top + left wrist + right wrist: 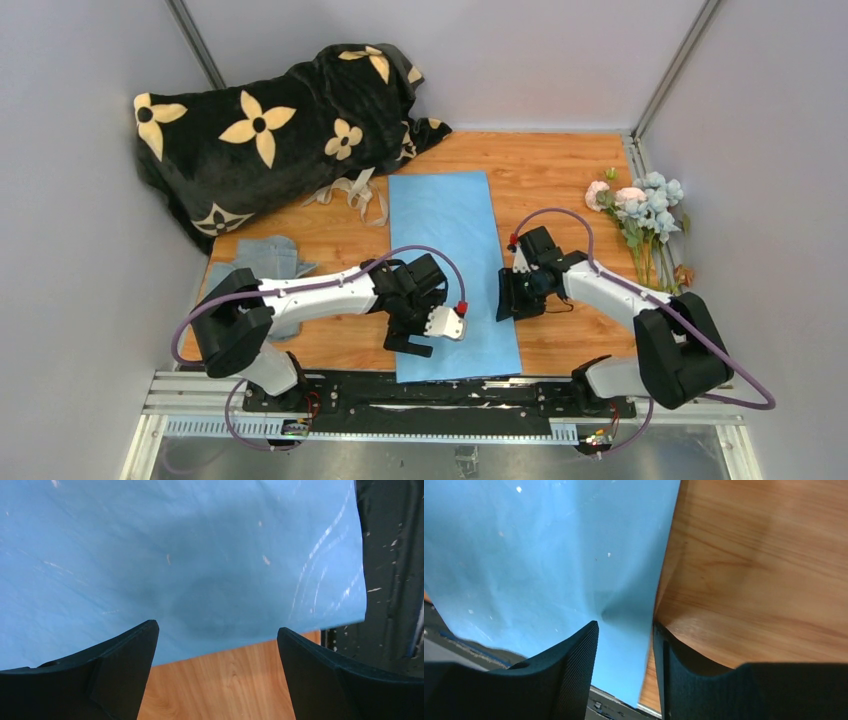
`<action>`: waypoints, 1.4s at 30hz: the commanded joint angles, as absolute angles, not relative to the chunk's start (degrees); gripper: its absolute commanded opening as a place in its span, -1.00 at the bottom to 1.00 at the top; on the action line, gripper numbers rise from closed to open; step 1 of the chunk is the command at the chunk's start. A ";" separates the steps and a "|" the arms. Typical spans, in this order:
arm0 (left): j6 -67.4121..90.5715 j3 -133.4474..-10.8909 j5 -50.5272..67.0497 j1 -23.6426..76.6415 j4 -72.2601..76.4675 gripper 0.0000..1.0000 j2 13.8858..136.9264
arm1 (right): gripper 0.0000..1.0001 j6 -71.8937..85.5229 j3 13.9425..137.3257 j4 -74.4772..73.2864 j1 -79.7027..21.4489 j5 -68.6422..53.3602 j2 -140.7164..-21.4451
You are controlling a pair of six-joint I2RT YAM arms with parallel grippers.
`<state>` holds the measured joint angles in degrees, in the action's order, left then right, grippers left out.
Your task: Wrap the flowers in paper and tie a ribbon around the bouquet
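Blue paper (445, 240) lies on the table (560, 180), left gripper (215, 630) spread wide above it, right gripper (624, 625) part-open astride its edge.

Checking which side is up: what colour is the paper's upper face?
Light blue, plain; the paper shows best in the top external view.

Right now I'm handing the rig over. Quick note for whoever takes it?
Left gripper: fingers wide open above the near left part of the paper, holding nothing.
Right gripper: fingers apart, straddling the paper's right edge, not clamped on it.
The paper lies spread out mid-table. The flowers lie off it, by the right wall. The ribbon lies at the far side beside the blanket.
Done: paper laid out.
Left: put the flowers on the paper, wrap them, tie the ribbon.
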<state>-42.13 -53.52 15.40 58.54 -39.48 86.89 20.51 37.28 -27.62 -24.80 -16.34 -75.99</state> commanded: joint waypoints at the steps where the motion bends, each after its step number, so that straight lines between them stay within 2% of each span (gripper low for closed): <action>1: -44.10 -51.55 9.01 58.55 -33.91 1.00 86.87 | -0.05 18.27 34.58 -23.38 -24.16 -22.85 -77.37; 7: -47.73 -48.41 9.14 58.12 -32.05 1.00 87.21 | -0.28 16.93 34.32 -21.45 -22.93 -27.22 -74.31; 13: -47.71 -48.51 12.66 53.19 -29.86 1.00 90.15 | -0.47 18.46 32.94 -13.45 -22.94 -34.58 -74.79; 21: -48.81 -47.39 14.52 51.98 -30.13 1.00 90.18 | -0.54 24.45 31.33 -2.62 -23.03 -40.65 -77.48; 26: -47.73 -48.79 16.42 50.73 -31.31 1.00 88.23 | -0.51 26.20 32.76 -4.25 -23.03 -39.11 -83.01; 31: -45.76 -52.57 15.44 50.63 -35.44 1.00 86.42 | -0.74 27.96 33.59 -11.55 -23.00 -34.28 -83.38; 34: -44.58 -54.49 15.29 50.62 -37.68 1.00 84.85 | -0.65 28.38 32.71 -17.10 -23.09 -31.26 -80.67; 39: -44.02 -55.50 15.89 50.62 -38.91 1.00 83.39 | -0.33 29.89 28.83 -22.43 -23.23 -25.76 -71.73; 42: -43.95 -55.27 16.55 50.62 -38.47 1.00 83.36 | -0.22 30.22 27.95 -24.64 -23.24 -23.55 -67.88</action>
<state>-44.56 -54.85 15.46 50.89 -36.64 83.99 28.99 29.76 -17.67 -23.62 -29.21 -71.99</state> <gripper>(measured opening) 0.997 0.367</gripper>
